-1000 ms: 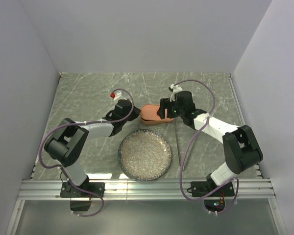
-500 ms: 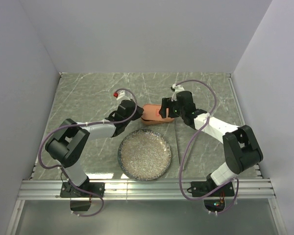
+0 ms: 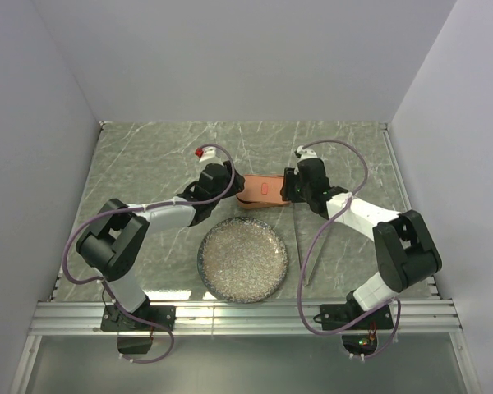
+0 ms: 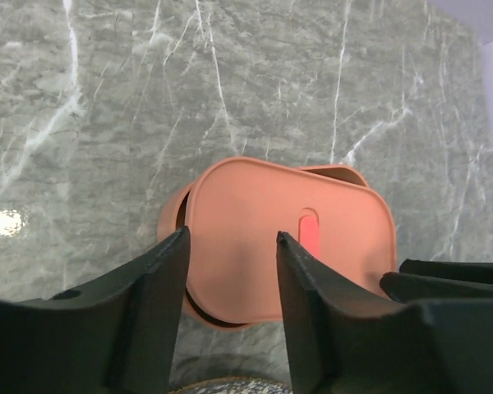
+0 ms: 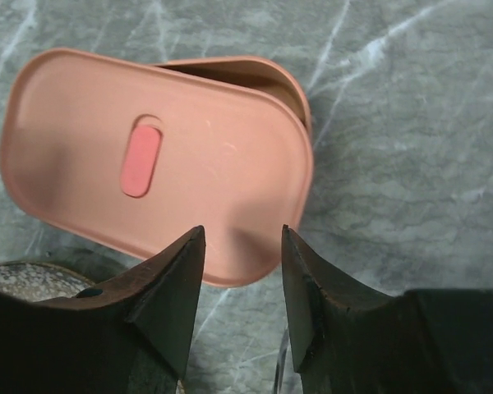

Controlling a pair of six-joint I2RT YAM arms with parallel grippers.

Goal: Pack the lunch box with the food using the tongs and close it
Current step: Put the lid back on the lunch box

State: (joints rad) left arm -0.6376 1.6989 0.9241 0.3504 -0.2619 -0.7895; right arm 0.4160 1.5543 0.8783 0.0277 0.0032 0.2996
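The salmon-orange lunch box (image 3: 263, 192) stands just beyond the plate. Its lid (image 4: 263, 238) with a red mark (image 5: 140, 161) lies on top, slightly askew. The tray's rim (image 5: 263, 72) peeks out at one end and also shows as a wall (image 4: 170, 223) in the left wrist view. My left gripper (image 4: 232, 238) is open over the lid's left part, with nothing between its fingers. At the box's right end my right gripper (image 5: 242, 231) is open over the lid's edge. The food is hidden. The thin grey tongs (image 3: 295, 240) lie right of the plate.
A round speckled grey plate (image 3: 242, 259) sits in front of the box, between the two arms. Purple cables loop over both arms. White walls enclose the marble tabletop (image 3: 148, 164) on three sides.
My left gripper has opened. My right gripper has drawn back to the box's right end with its jaws narrower, uncovering the lid and its red mark.
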